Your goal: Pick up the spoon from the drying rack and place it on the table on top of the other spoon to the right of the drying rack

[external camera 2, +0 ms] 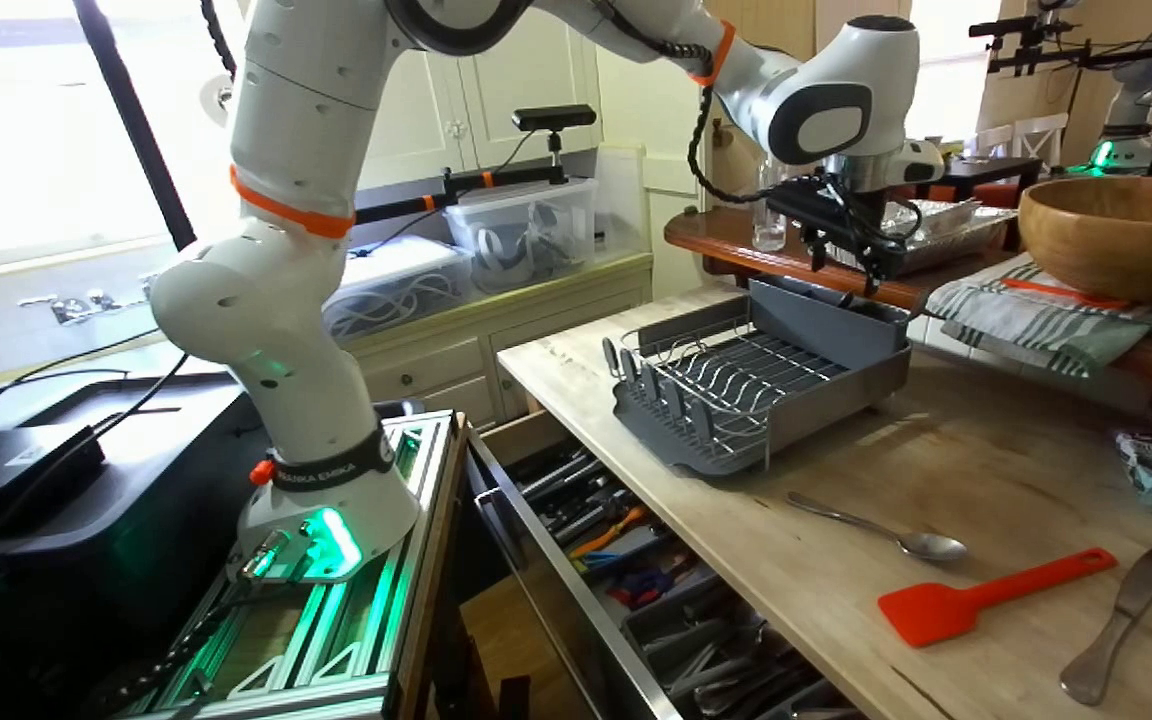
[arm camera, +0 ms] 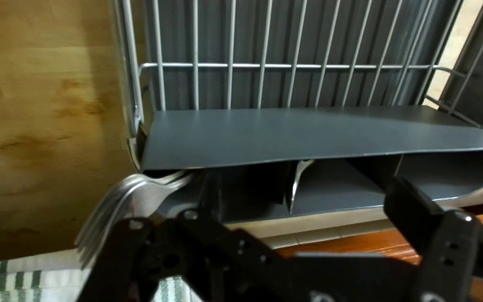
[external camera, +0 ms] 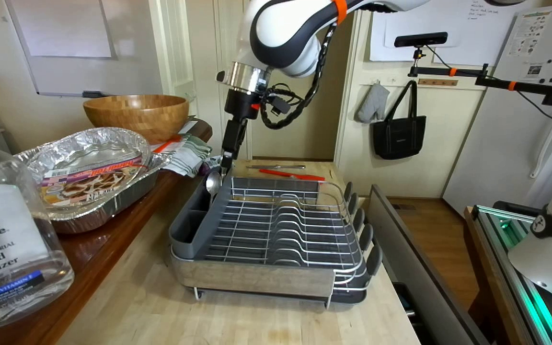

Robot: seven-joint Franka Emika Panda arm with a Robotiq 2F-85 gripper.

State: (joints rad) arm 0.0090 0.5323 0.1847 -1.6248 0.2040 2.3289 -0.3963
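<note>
Gripper [external camera 2: 844, 272] over caddy [external camera 2: 816, 325] of drying rack [external camera 2: 831, 405], jaws parted. Spoon [external camera: 213, 182] upright in caddy, handle mostly hidden; wrist view shows spoon only as thin edge.

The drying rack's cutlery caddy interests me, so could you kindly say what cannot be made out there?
Bottom of the caddy: in an exterior view, hidden by its wall.
Lower end of the spoon: in an exterior view, hidden by the caddy.
Number of forks: wrist view, heads overlap.
Their handles: wrist view, lost in the caddy's shadow.
</note>
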